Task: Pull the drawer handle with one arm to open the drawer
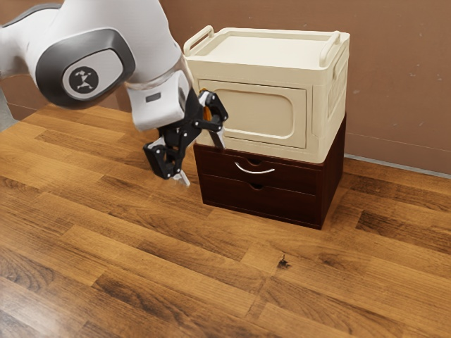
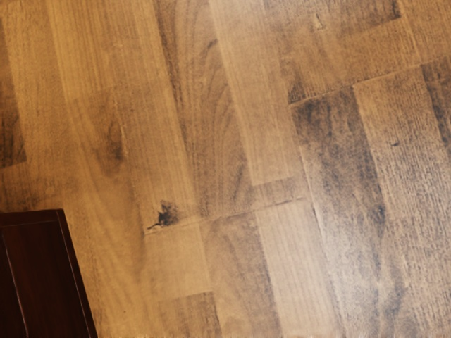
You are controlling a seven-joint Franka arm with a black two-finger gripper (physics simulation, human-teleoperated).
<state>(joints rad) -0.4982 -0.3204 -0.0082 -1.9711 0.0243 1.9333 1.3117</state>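
My gripper (image 1: 204, 160) stands open in the exterior view, its two fingers spread wide with nothing between them. It is in the air just to the exterior view's left of a dark brown drawer unit (image 1: 257, 201). The curved silver handle (image 1: 254, 170) is on the front of the upper drawer (image 1: 292, 179), apart from the fingers. Both drawers of the unit look closed. In the wrist view, part of the dark drawer unit (image 2: 44, 274) shows beside the wooden surface.
A cream storage box (image 1: 257, 116) with a raised rim and side handles sits on top of the drawer unit. Wooden planks (image 1: 211, 267) extend in front of it, and a brown wall (image 1: 402, 84) stands behind.
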